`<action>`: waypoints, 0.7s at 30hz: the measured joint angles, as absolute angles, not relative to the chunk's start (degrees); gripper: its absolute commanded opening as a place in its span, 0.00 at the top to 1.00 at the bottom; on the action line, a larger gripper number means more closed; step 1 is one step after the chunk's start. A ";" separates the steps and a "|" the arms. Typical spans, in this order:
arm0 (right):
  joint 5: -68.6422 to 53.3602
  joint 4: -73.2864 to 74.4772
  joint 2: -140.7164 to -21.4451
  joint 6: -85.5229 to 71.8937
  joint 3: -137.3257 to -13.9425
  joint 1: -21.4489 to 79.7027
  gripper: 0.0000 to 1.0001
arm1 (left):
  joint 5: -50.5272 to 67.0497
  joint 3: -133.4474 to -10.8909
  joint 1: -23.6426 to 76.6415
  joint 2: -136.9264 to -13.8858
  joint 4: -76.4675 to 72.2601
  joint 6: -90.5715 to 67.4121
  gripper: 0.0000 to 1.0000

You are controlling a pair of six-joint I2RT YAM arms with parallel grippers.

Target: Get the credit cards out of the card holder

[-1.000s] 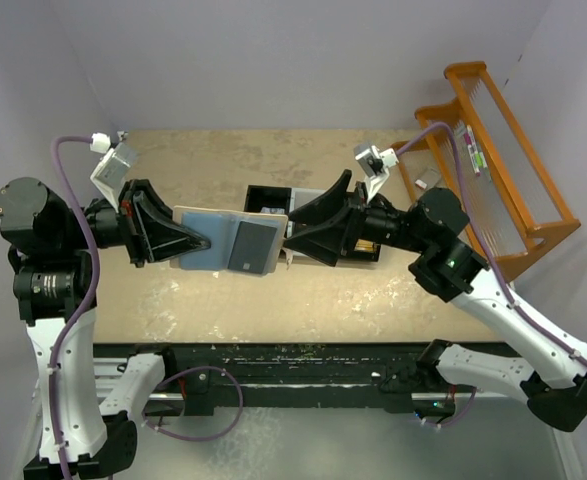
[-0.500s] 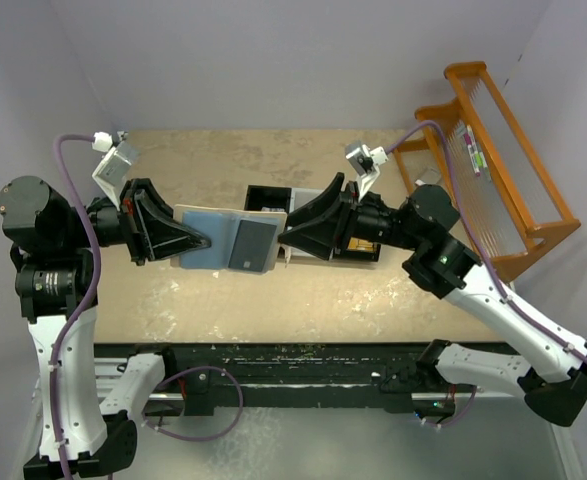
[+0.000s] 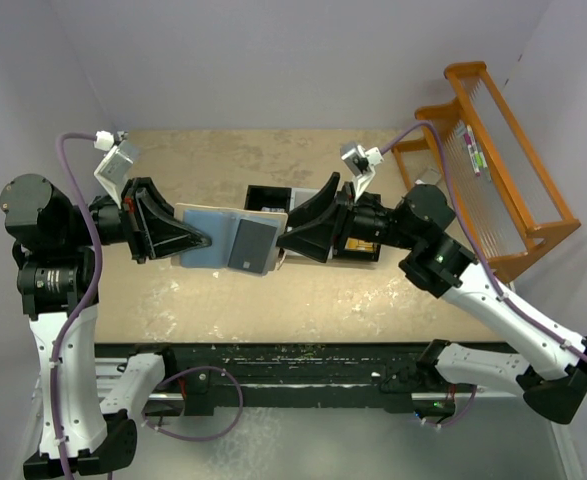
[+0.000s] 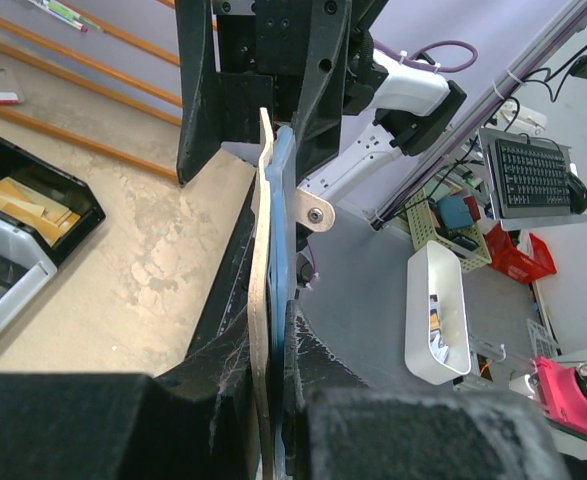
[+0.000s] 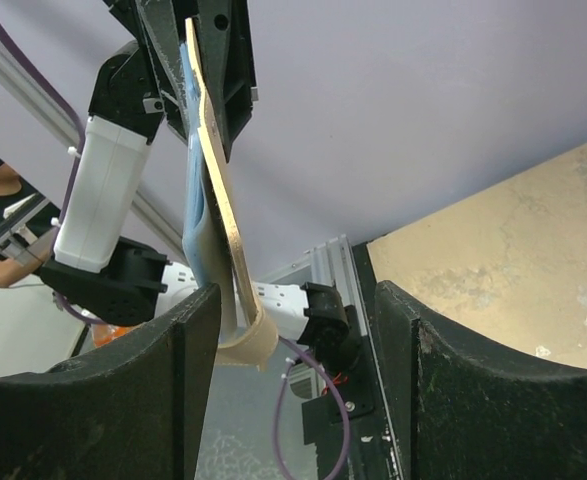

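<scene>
Holder posn: holder is held in the air over the table, opened flat. Its pale blue inside faces the top cam, and both wrist cams see the tan back edge-on.
Left arm: left gripper is pinched narrow on the holder's left half. The left wrist cam shows the leaf clamped between its fingers.
Right arm: right gripper is at the holder's right edge, jaws apart w/ that edge between them. We see nothing clamped. Contact w/ the tan lip: cannot tell.
Card: one dark card sits in the right-hand pocket, just beside the right gripper.
Other cards: we cannot tell whether more lie under it.
Tray: black tray behind the holder holds tan and grey items, too small for us to call them cards.
Done: holder is lifted, opened and presented. In our judgement that is prep only.
Left to do: grip the dark card, draw it out toward the right, set it down, then repeat for any others.
Progress rating: early. We can confirm no extraction from these views.
</scene>
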State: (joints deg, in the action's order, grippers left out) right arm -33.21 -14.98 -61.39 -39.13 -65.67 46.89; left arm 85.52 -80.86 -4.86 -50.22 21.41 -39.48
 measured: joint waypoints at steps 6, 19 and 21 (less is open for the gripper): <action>-34.13 -16.05 -60.14 -39.09 -64.45 46.89 0.41 | 85.54 -80.86 -4.86 -50.26 21.43 -39.57 1.00; -37.06 -20.56 -59.16 -40.80 -62.50 46.94 0.58 | 85.49 -80.86 -4.86 -50.28 20.58 -39.99 1.00; -37.12 -20.93 -59.66 -40.99 -62.50 46.94 0.59 | 85.52 -80.86 -4.86 -50.30 20.58 -40.01 1.00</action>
State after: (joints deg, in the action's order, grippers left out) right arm -37.12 -20.93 -59.66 -40.99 -62.50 46.94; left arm 85.52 -80.86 -4.86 -50.30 20.58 -40.01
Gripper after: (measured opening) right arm 0.423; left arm 0.137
